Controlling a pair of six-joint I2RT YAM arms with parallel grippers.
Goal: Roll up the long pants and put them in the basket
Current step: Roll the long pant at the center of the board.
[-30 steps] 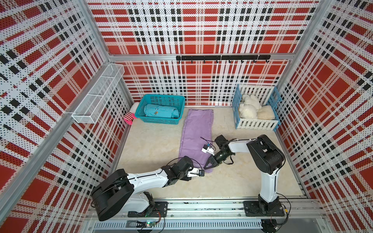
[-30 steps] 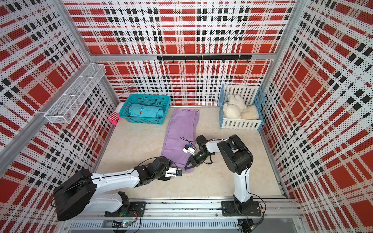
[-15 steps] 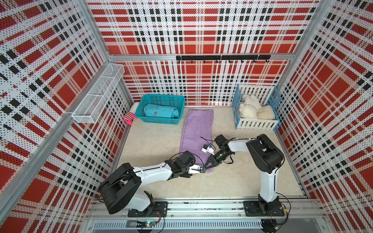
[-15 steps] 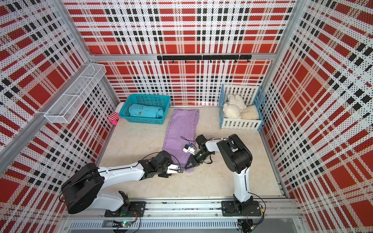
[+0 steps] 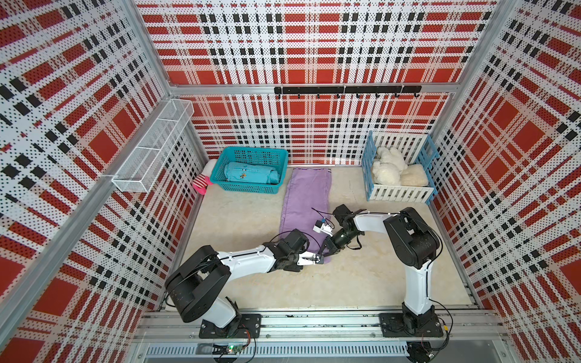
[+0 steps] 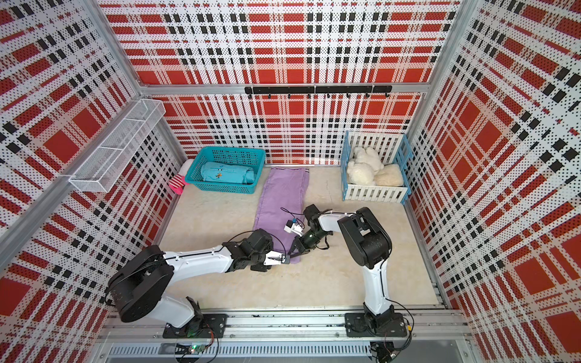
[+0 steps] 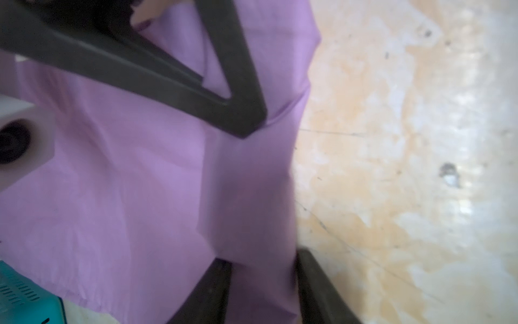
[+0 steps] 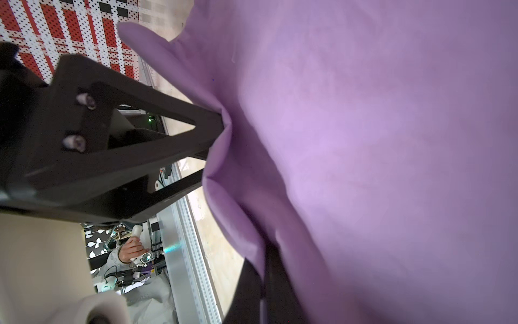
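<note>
1. The long pants are shown laid flat at full length on the table. The far end lies near the back wall, just beside the teal basket, and the near end reaches the 2 arms.
2. The near end is held by the right gripper. In the right wrist view its jaws are pressed together, with a fold of lilac cloth pinched between them.
3. The left gripper is placed at the same end, just beside the right one. Its jaws are seen partly apart with the cloth edge bunched between them. Whether that edge is truly clamped cannot be told.
4. No turn of a roll is visible. The cloth is creased and gathered only where the 2 grippers meet it, and the rest lies smooth.
5. The task is judged to be at its very start. The near end is taken up, and the whole rolling toward the far end is left to be done.
6. A teal rolled garment is seen inside the basket, well apart from both grippers.
</note>
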